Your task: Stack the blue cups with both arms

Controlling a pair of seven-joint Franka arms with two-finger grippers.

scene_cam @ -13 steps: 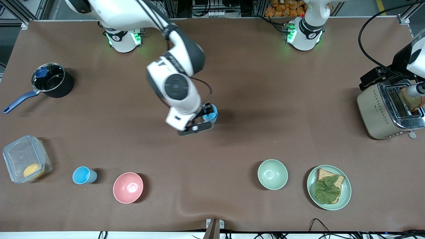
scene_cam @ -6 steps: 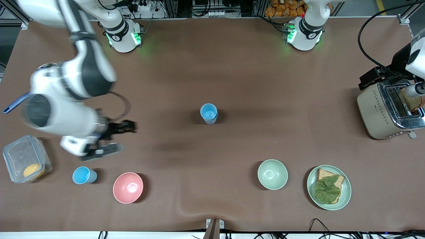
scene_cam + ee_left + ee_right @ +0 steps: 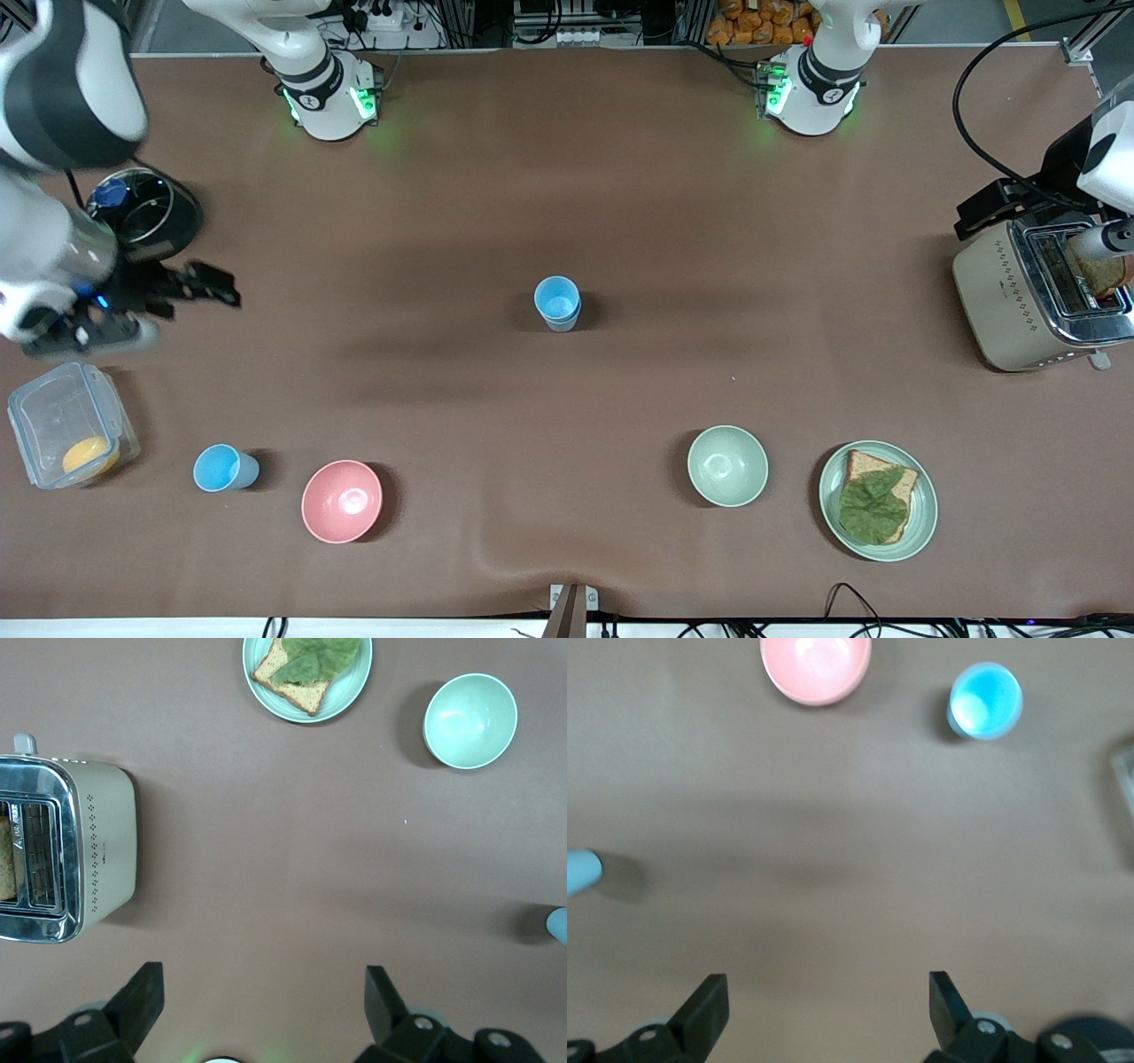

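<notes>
A blue cup sits nested in a paler blue cup (image 3: pixel 557 303) at the middle of the table; its edge shows in the right wrist view (image 3: pixel 580 870) and the left wrist view (image 3: pixel 558 926). A single blue cup (image 3: pixel 224 468) stands upright near the front edge beside the pink bowl (image 3: pixel 342 501), and also shows in the right wrist view (image 3: pixel 985 700). My right gripper (image 3: pixel 164 315) is open and empty in the air, over the table between the pot and the plastic box (image 3: pixel 824 1010). My left gripper (image 3: pixel 261 1001) is open, empty and held high, waiting.
A black pot (image 3: pixel 142 215) with a blue handle and a clear plastic box (image 3: pixel 71 424) stand at the right arm's end. A pale green bowl (image 3: pixel 727 465), a plate with toast and lettuce (image 3: pixel 877 501) and a toaster (image 3: pixel 1032 292) stand toward the left arm's end.
My right gripper let go of the cup at the middle, leaving it nested there, and swung away toward the right arm's end of the table. The left arm has not moved.
</notes>
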